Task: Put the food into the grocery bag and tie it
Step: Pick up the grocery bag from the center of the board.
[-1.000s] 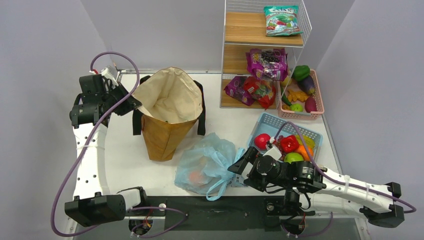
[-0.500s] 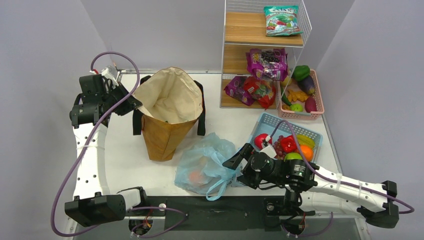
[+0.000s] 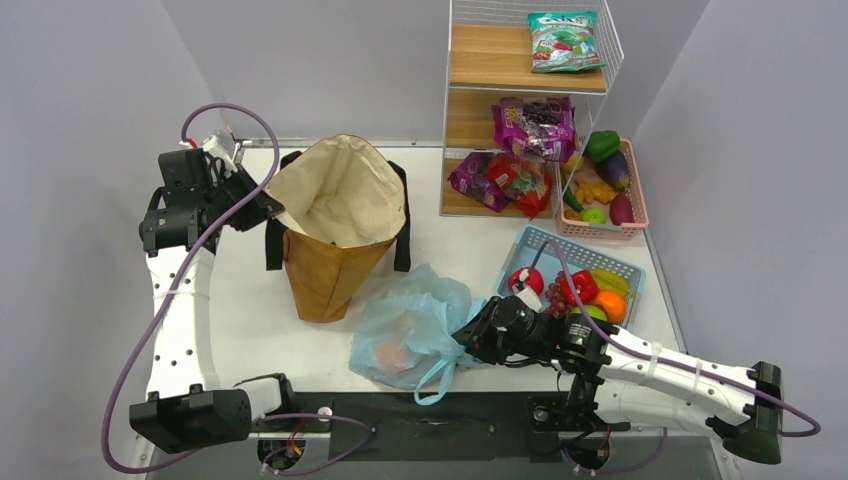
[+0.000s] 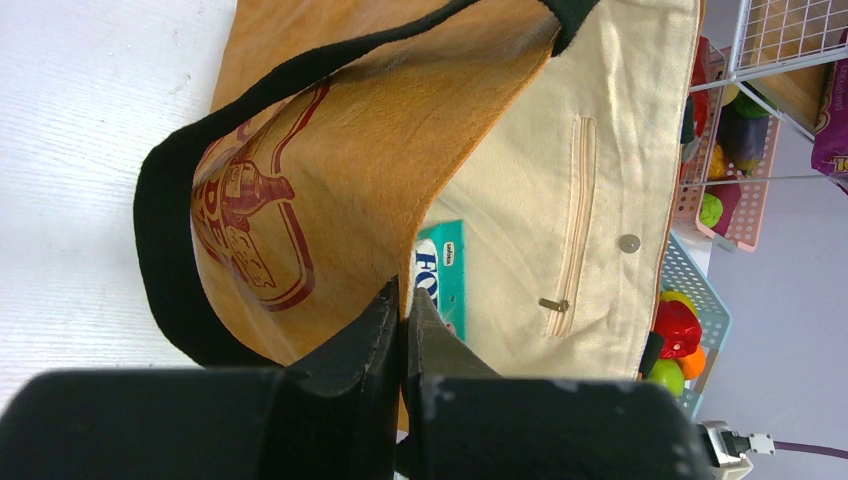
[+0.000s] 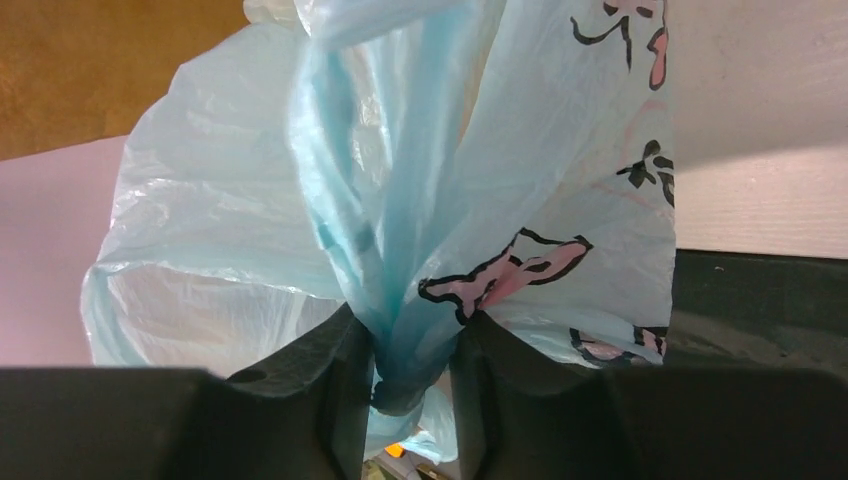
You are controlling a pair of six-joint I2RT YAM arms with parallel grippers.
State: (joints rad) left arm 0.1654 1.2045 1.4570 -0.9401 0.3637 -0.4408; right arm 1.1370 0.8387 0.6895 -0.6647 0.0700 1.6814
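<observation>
The light blue grocery bag lies on the table in front of the tote, with an orange food item showing through its plastic. Its loop handles trail toward the near edge. My right gripper is at the bag's right side. In the right wrist view the bag's plastic is gathered into a rope, and my right gripper is shut on it. My left gripper is shut on the rim of the tan-orange tote; in the left wrist view the left gripper pinches the tote's edge.
A blue basket right of the bag holds a red pepper and other fruit. A pink basket of vegetables and a wire shelf with snack packs stand at the back right. A teal packet lies inside the tote.
My right arm moved slightly at the grocery bag, and its jaws went from open to shut on the gathered plastic. The left arm stayed still.
</observation>
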